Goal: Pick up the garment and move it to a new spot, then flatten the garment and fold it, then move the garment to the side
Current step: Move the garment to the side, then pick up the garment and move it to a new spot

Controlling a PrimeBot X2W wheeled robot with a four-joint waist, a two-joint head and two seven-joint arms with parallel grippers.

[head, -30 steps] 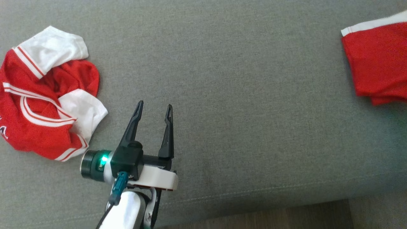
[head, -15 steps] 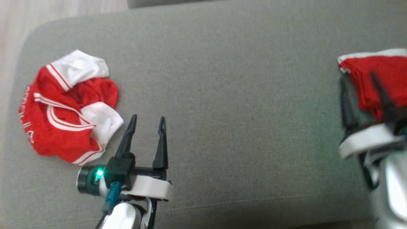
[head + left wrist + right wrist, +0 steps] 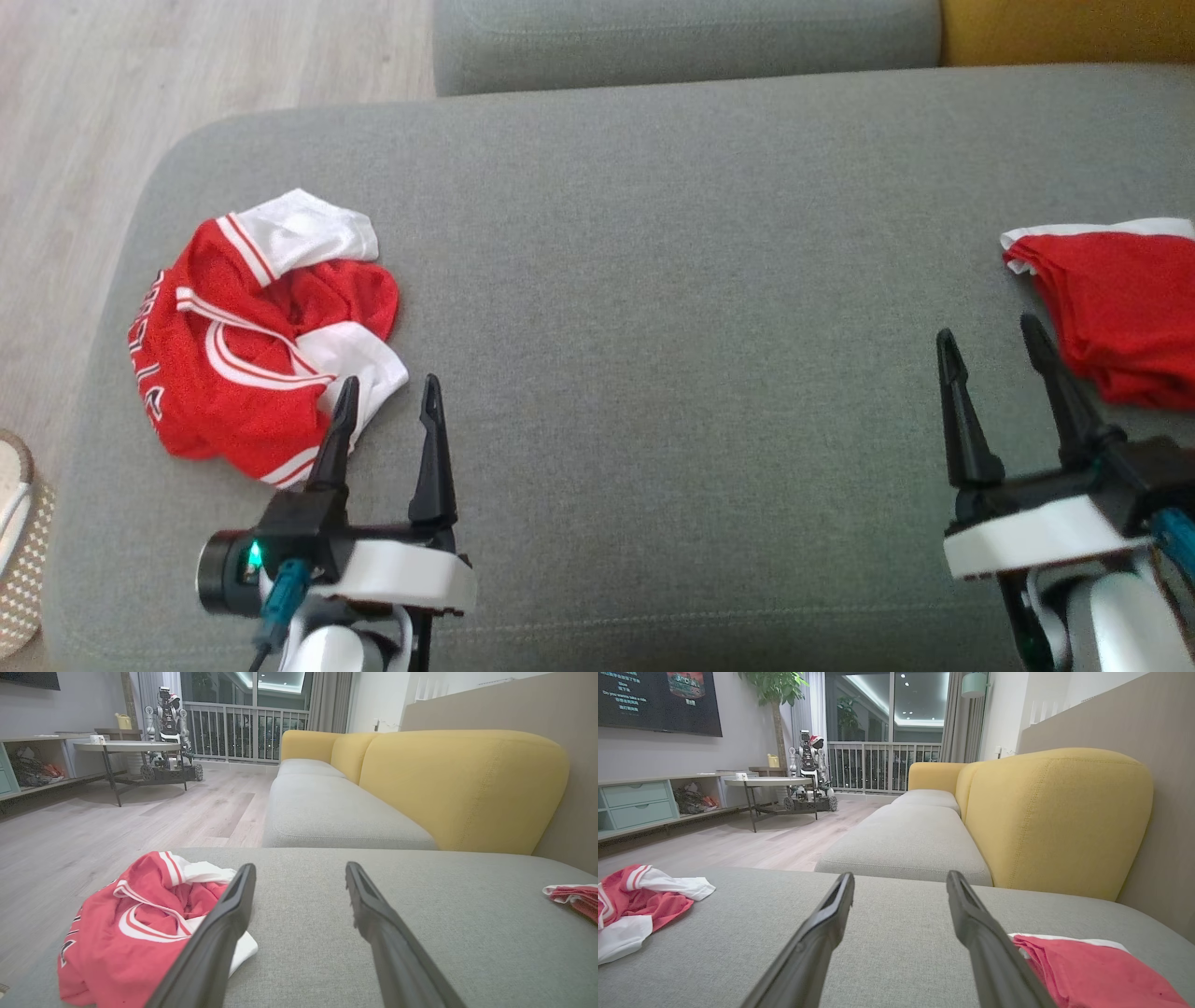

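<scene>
The garment point(image 3: 266, 341) is lying in a crumpled red-and-white heap toward the left end of the sofa point(image 3: 653, 280), and the left gripper point(image 3: 389, 381) is sitting just beside its near right edge, fingers spread fairly wide and holding nothing. From that gripper the heap is lying ahead and to the left, a white sleeve reaching closest to the left finger (whether they are touching is not showing). The heap is bunching too roundly to be giving a clear long axis. The right gripper point(image 3: 986, 327) is hovering well apart, near the sofa's right end, likewise spread and empty, just beside a folded red cloth point(image 3: 1120, 313). So the left arm is looking much the nearer for the pickup, which is probably calling for a short swing leftward and down onto the sleeve or the red bulk behind it.
</scene>
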